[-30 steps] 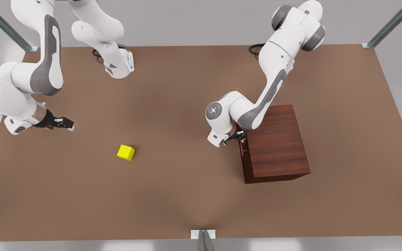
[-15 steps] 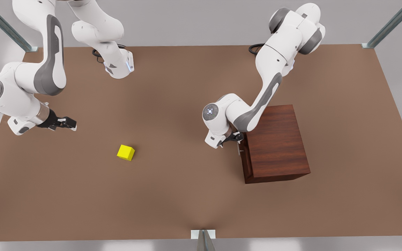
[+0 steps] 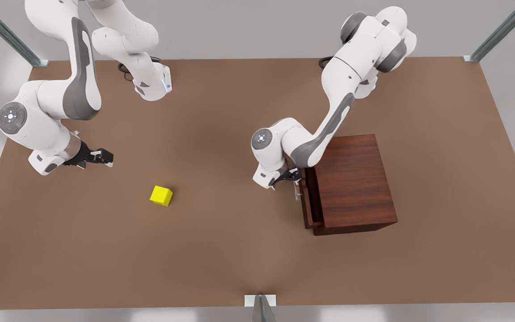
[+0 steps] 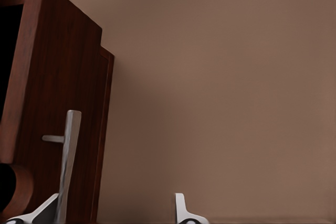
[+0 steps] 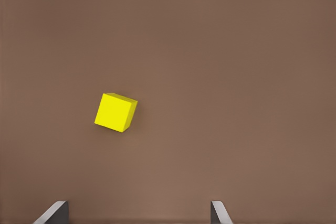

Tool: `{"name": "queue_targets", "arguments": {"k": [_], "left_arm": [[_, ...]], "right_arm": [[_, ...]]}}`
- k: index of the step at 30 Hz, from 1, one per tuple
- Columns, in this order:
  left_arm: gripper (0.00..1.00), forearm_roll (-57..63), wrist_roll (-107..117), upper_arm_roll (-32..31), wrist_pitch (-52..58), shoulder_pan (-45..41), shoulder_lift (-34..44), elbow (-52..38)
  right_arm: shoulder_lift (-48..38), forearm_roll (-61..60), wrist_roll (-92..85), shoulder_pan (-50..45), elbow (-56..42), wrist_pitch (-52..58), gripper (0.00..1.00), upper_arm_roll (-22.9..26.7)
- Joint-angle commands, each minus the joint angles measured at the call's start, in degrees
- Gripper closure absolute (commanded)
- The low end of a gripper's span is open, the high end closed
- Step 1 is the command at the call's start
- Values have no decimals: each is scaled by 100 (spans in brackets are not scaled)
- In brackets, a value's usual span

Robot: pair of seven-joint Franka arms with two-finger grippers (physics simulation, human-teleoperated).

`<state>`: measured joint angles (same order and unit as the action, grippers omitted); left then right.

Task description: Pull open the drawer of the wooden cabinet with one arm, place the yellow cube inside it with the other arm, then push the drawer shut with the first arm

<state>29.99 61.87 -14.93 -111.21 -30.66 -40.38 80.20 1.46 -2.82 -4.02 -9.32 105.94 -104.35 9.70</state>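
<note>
The wooden cabinet (image 3: 356, 179) stands at the front view's right. Its drawer (image 3: 306, 201) sticks out a little toward the front view's left. My left gripper (image 3: 294, 176) is at the drawer's front, open, with the silver bar handle (image 4: 71, 150) just inside one finger (image 4: 50, 211) and the other finger (image 4: 181, 208) standing well clear. The yellow cube (image 3: 161, 196) lies alone on the table at the front view's left. My right gripper (image 3: 105, 156) hovers open up and to the left of it in the front view. The cube (image 5: 116, 112) shows ahead of the right gripper (image 5: 136, 212), apart from the fingers.
The brown table (image 3: 221, 250) runs wide between the cube and the cabinet. Metal frame posts (image 3: 261, 307) stand at the table's edges and corners. Both arm bases (image 3: 152, 85) sit at the far edge.
The drawer has slid out a little toward the front view's left along with my left gripper. My right gripper has moved toward the front view's right, closer to the cube.
</note>
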Motion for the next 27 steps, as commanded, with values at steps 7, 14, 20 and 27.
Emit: {"name": "queue_targets", "arguments": {"k": [7,14,20,27], "left_arm": [[0,174,168,7,74,-125,-102,-180],[0,182,176,7,74,-186,-137,-312],[0,182,194,16,74,-283,-198,-400],[0,182,203,25,74,-388,-260,-505]], "right_arm": [[-6,0,-3,308,-3,38,0,23],[-6,0,-12,308,-12,47,0,58],[-6,0,-12,308,-12,47,0,58],[-6,0,-12,308,-12,46,0,58]]}}
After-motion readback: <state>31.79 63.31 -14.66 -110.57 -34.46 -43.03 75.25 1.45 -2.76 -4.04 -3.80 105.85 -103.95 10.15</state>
